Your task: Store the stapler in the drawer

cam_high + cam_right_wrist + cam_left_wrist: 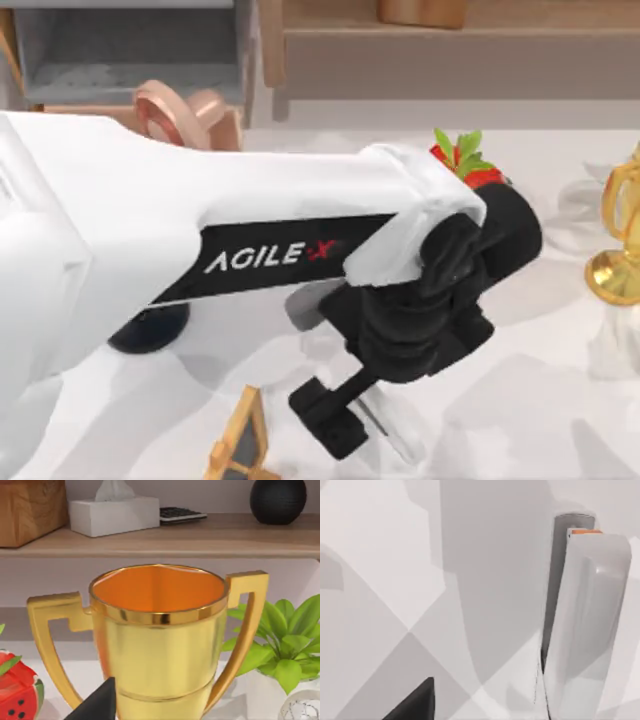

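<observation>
Reaching across the white worktop point(560, 400), the left arm of the AgileX pair ends in the left gripper point(335, 410), which is low near the middle of the front edge. Whether this gripper is parted or closed cannot be told. The stapler point(585, 630), a pale bar with a dark strip along one long edge and a small orange patch at one end, lies flat on the worktop close under the left wrist camera, beside the gripper; contact cannot be judged. A red fruit ornament with green leaves point(465, 160) sits just behind the arm's wrist, and a gold trophy point(615, 240) stands at the right edge. The right gripper point(97, 705) is close in front of the trophy; its state cannot be told either. Behind the trophy, a wooden shelf point(240, 537) carries a tissue box point(112, 515).
</observation>
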You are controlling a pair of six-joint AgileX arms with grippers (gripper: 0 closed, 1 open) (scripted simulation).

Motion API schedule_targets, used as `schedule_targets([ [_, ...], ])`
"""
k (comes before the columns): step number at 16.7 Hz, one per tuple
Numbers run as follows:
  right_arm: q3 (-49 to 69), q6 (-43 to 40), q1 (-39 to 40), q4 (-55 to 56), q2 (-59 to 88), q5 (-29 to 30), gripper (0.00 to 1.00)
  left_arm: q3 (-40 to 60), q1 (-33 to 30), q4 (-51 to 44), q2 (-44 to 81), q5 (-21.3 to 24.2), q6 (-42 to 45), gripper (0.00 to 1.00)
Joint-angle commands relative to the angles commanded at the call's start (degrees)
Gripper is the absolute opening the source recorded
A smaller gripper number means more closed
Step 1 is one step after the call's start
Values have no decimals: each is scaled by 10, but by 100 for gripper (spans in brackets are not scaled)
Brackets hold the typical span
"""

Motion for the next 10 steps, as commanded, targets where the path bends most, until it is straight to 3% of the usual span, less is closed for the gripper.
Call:
schedule_targets([
  [4,0,0,0,0,0,0,100,-39,-1,68,25,0,0,100],
  [9,0,0,0,0,0,0,100,-45,-1,75,29,0,0,100],
  [10,0,0,0,0,0,0,100,-45,-1,75,29,0,0,92],
])
